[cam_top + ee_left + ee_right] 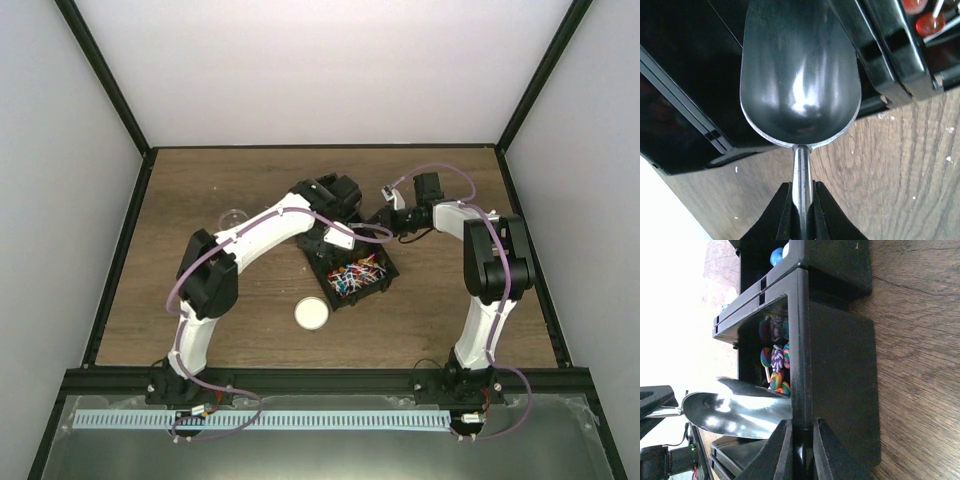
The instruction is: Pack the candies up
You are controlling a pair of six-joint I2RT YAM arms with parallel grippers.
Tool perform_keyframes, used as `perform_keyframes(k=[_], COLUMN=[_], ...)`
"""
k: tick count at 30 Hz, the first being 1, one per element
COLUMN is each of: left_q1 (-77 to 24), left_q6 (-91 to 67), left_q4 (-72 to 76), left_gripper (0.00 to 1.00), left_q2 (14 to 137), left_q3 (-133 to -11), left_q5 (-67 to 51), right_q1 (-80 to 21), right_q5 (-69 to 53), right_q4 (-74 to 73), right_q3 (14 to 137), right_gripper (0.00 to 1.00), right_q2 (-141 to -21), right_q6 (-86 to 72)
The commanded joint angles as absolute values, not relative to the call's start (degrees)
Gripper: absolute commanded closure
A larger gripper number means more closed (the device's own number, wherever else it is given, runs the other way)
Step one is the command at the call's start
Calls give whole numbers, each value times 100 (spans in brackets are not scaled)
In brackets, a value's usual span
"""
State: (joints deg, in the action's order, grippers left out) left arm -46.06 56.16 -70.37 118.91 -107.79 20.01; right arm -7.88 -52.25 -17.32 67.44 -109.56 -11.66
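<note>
Left of the black plastic compartment box (850, 370), a small clear jar (232, 216) is standing and a round white lid disc (312, 314) is lying. The left gripper (801, 192) is clenching a shiny metal scoop (800, 75) over the box. Multi-coloured candies (352, 276) are filling the box. The right gripper (800, 432) is pinching its wall. The wooden tabletop (440, 300) is stretching rightward beyond it.

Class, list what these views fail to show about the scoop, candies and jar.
Scoop tip: left wrist view, cut off by top edge; right wrist view, behind the tray wall.
Candies: top view, too small to count; left wrist view, cut off at top-right corner.
Jar: top view, too faint to show contents.
</note>
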Motion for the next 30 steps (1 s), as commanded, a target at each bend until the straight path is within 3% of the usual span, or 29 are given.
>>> perform_keyframes(k=[1, 12, 22, 30], left_q1=[-4620, -4130, -3720, -3279], left_q6=[5430, 3786, 2772, 2375], left_q4=[-6884, -6599, -5191, -4990], left_gripper=[96, 96, 96, 96], left_q2=[12156, 12686, 12224, 12022], left_q3=[-10968, -11230, -10232, -10034], left_q5=[1435, 103, -1563, -1941], right_q1=[-844, -844, -892, -888], right_q5=[-5777, -5816, -5851, -5766], right_q4=[-1511, -1465, -1429, -1625], right_q3=[6888, 6825, 6784, 6911], right_gripper=[99, 99, 99, 99], right_q2=[-10739, -10747, -10732, -10730], right_q6=[-1369, -1376, -1377, -1146])
